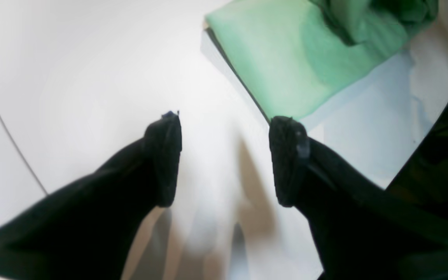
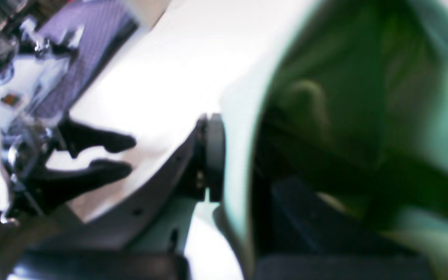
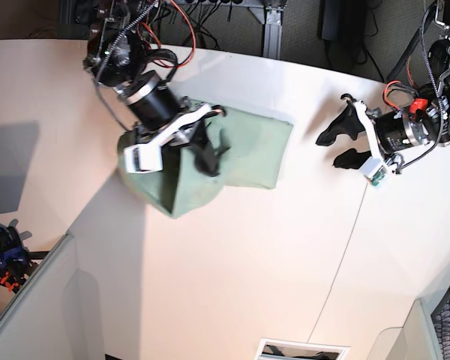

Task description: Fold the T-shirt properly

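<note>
Base view shows the white surface (image 3: 232,277) carrying the green T-shirt (image 3: 247,146), partly folded near the far left. The right claw (image 3: 207,159) is clamped on a lifted fold of the shirt. The left claw (image 3: 343,144) hovers well apart, fingers (image 1: 165,155) spread wide, holding nothing.

Base looks down overhead; wrist cameras ride close behind each claw
</note>
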